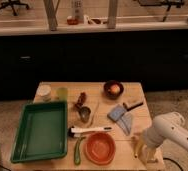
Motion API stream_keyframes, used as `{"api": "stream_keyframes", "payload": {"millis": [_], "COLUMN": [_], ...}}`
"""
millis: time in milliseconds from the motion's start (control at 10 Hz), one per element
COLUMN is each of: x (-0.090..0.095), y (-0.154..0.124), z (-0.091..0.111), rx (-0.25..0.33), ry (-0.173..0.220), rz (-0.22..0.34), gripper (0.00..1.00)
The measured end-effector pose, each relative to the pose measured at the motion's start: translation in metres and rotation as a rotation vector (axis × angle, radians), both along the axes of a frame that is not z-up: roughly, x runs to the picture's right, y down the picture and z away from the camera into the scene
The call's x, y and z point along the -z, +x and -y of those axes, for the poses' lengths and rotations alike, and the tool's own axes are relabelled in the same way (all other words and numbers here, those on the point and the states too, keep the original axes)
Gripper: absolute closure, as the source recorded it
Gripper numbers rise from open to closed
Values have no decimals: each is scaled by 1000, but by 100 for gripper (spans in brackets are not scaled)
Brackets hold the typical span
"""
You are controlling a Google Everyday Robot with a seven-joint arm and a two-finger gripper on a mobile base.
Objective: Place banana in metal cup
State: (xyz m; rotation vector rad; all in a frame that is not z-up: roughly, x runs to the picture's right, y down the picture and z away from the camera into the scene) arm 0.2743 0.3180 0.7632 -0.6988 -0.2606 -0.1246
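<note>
The banana (136, 145) is a slim yellow shape on the front right of the wooden table (99, 95), right of the orange bowl. My gripper (148, 154) hangs from the white arm (169, 132) over the table's front right corner, just right of the banana; whether it touches the banana cannot be made out. The metal cup (85, 114) stands upright near the table's middle, well to the left of the gripper, next to the green tray.
A green tray (22, 150) fills the table's left. An orange bowl (99, 148), a green stick (78, 150) and a white-handled tool (89, 130) lie in front. A grey cloth (119, 116), dark bowl (113, 88), white cup (45, 92) and yellow-green cup (62, 93) stand further back.
</note>
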Motion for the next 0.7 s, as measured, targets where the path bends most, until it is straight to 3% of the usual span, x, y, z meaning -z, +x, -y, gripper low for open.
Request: {"api": "stream_keyframes", "payload": {"millis": [500,700], "x": [-6,-4], "y": [0,1], "z": [7,12], "rx": [19,26], "ry": [-10,-6], "rz": [15,15], "gripper": [90,100]}}
